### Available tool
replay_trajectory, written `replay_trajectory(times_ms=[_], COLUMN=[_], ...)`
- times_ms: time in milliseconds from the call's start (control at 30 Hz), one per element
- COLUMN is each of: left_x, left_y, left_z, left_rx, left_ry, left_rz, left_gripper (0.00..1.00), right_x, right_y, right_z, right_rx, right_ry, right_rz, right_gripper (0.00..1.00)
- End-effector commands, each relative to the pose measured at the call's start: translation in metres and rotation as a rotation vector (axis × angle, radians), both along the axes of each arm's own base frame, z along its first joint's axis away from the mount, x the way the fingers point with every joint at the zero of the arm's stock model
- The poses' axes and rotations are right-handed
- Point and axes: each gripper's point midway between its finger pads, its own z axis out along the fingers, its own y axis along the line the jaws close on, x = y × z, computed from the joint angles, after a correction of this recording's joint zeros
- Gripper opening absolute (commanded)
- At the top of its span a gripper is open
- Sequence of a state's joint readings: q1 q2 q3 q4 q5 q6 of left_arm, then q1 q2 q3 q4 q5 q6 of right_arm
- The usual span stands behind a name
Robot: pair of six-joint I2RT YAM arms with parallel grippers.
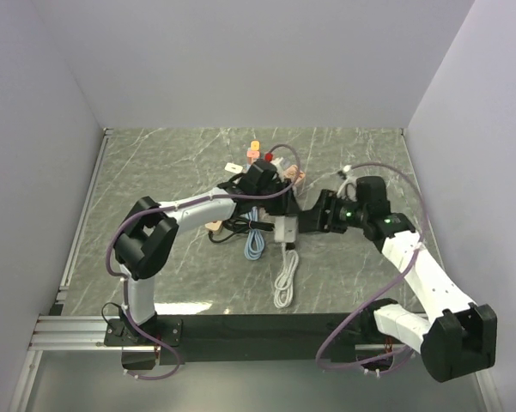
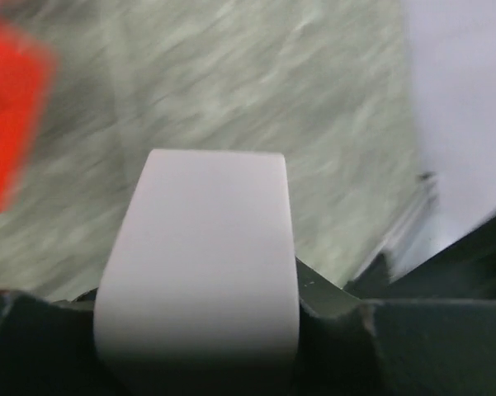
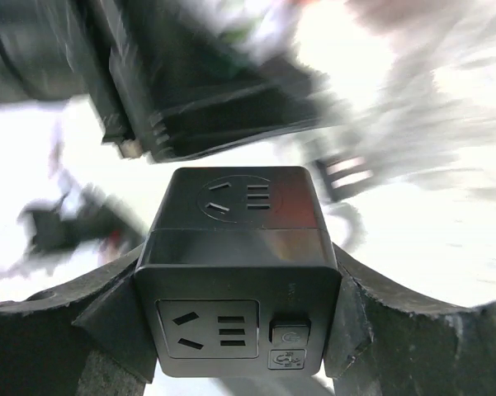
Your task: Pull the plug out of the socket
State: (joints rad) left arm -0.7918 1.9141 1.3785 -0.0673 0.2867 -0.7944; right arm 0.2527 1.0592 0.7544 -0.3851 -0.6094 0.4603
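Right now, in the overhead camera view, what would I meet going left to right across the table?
Left arm's black elbow joint → light blue coiled cable → white coiled cable → right tool holding the black cube-shaped plastic socket → right arm's black elbow joint.

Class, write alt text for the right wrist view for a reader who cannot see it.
A black cube socket is clamped between the dark fingers of the right gripper, one outlet face toward the camera, another on top. The background is blurred.

Black socket point(image 3: 239, 272); white plug point(image 2: 200, 272) (blurred, seemingly).
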Motion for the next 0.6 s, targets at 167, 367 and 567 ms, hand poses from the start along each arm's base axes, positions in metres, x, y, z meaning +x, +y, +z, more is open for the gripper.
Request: replay_trajectory(times_ms=[167, 367, 567], left_x=[0.008, 0.009, -0.008], left_y=[0.105, 0.092, 0.073], left_z=[-0.062, -0.012, 0.099], left_rx=[0.261, 0.117, -0.134], left_ry=[0.030, -0.019, -0.124], left_rz=[-0.028, -0.060, -0.139], left_gripper=[0.00, 0.00, 0.00], right_x=[0.041, 0.040, 0.024], right_y=[-0.091, -0.208, -0.273], right_z=[0.054, 0.004, -0.052], right_rx=[-0.192, -0.659, -0.740], right_ry=[-0.161, 0.183, 0.525], right_rz=[-0.301, -0.798, -1.163], right_gripper=[0.00, 0.00, 0.00])
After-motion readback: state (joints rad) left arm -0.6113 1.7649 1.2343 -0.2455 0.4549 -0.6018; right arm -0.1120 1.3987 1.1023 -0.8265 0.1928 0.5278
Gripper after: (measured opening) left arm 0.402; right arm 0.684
